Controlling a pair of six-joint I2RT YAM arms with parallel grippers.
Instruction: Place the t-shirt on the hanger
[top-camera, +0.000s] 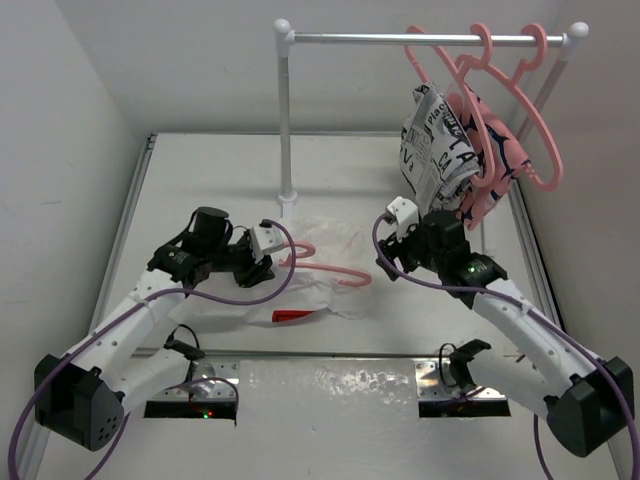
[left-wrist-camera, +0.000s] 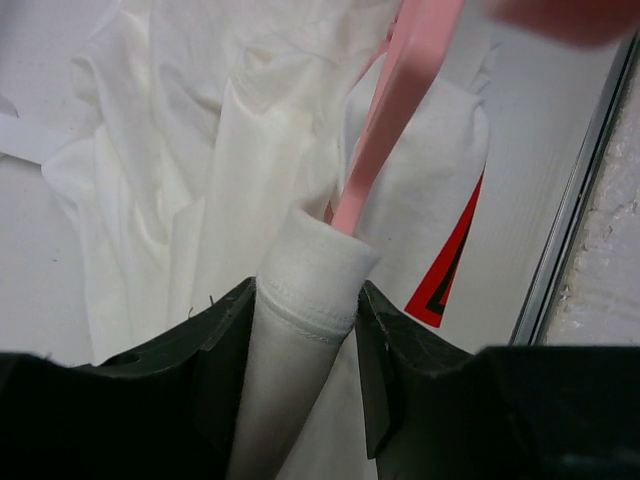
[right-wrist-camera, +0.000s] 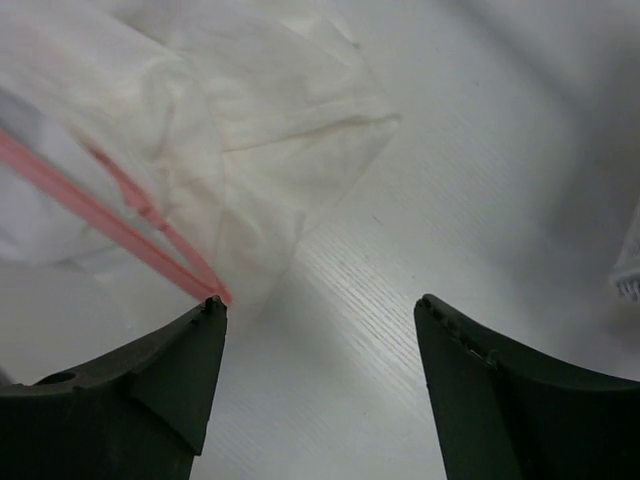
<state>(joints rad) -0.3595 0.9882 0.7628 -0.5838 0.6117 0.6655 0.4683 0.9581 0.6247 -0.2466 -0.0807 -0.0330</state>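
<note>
The white t-shirt (top-camera: 330, 240) lies crumpled on the table between the arms, its red patch (top-camera: 292, 316) at the near edge. A salmon-pink hanger (top-camera: 335, 272) lies across it, partly under the cloth. My left gripper (top-camera: 266, 266) is shut on a rolled fold of the t-shirt (left-wrist-camera: 310, 270). The hanger (left-wrist-camera: 400, 100) runs into the cloth just beyond that fold. The left gripper (left-wrist-camera: 307, 295) has both jaws pressed against the fold, and the red patch (left-wrist-camera: 450, 260) lies to its right. My right gripper (right-wrist-camera: 320, 305) stands open over bare table, its left fingertip beside the hanger's end (right-wrist-camera: 205, 285).
A white-and-metal rack (top-camera: 288, 120) stands at the back. On its right end hang pink hangers (top-camera: 520, 80), a newsprint shirt (top-camera: 435, 140) and a pink shirt (top-camera: 495, 160). A metal strip (top-camera: 330, 355) runs along the near table edge.
</note>
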